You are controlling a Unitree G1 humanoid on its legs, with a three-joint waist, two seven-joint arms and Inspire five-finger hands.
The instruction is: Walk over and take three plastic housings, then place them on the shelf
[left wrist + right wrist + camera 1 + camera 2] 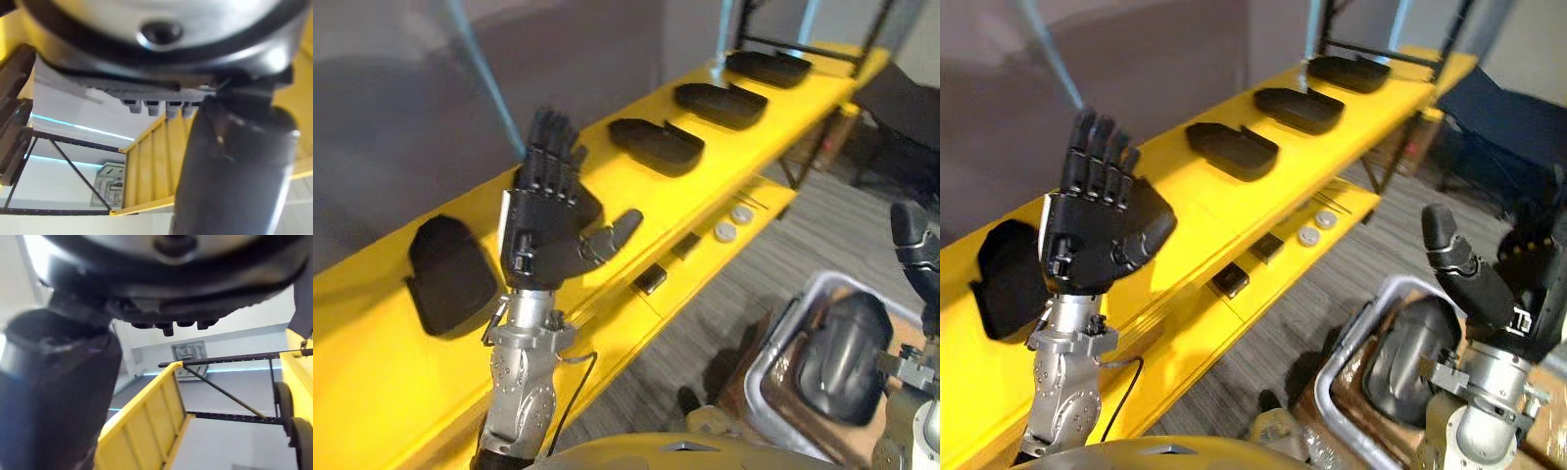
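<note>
Yellow shelf (pixel 372 392) carries five black plastic housings (pixel 656 145), and one more housing (pixel 842 357) lies in the bin (pixel 1351 338) just below the right hand (pixel 1489 284), open and empty like the farther left hand (pixel 543 225).

Bright, even light falls from above on the yellow shelf (pixel 372 382), and its top carries a pale sheen toward the far end. The dark housings (pixel 656 145) throw short, soft shadows just beside them. The wall (pixel 391 117) behind is dim grey, crossed by a pale blue streak of light. The floor (pixel 773 264) lies darker. White glare spots sit on the glossy left hand (pixel 161 58).
</note>
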